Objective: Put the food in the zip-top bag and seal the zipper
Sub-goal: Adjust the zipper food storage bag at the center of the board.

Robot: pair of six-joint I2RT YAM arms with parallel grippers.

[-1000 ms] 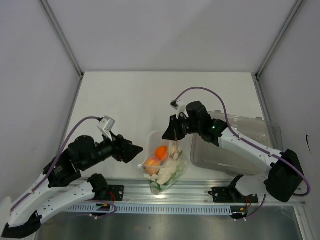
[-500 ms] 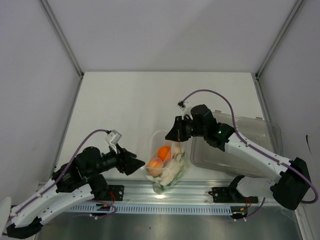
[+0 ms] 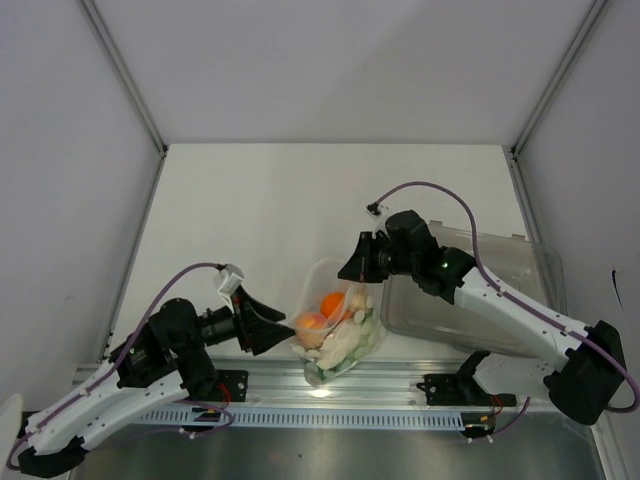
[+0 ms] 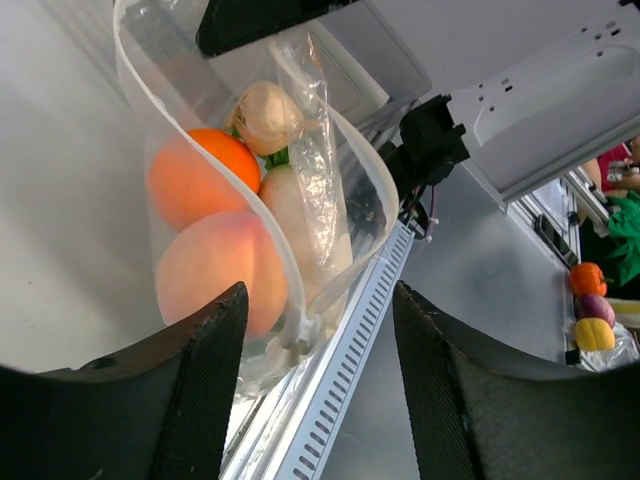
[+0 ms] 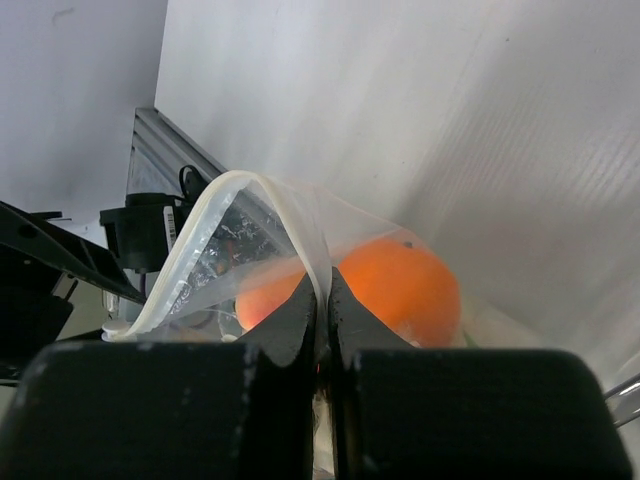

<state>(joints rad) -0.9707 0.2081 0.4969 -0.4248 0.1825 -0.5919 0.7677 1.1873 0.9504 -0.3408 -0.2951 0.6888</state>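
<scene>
The zip-top bag (image 3: 313,273) sits at the near edge of the worktop (image 3: 250,200), roughly midway along it, with its bottom end over the metal rail (image 3: 400,382) in front. All the food is inside. The orange (image 3: 332,303) is up near the mouth and the reddish-orange fruit (image 3: 309,322) is right beside it on the left. A pale egg-like piece (image 4: 265,115) sits further in, and the lettuce (image 3: 346,343) is stuffed down toward the bottom.

The right gripper (image 3: 353,268) has its fingers clenched on the far-right part of the bag's rim. In the right wrist view they're pressed flat together with the thick clear edge strip pinched between them and the orange just behind. The mouth gapes open in a loop — the zipper isn't closed.

The left gripper (image 3: 276,336) is low on the bag's left side with its fingers spread apart and nothing clamped. In the left wrist view the bag's rim and the reddish fruit show in the gap between the two black fingers. I can't tell whether a tip is actually touching the plastic.

The clear tray (image 3: 536,262) sits toward the near right corner, just beside the bag — the right arm reaches across it.
</scene>
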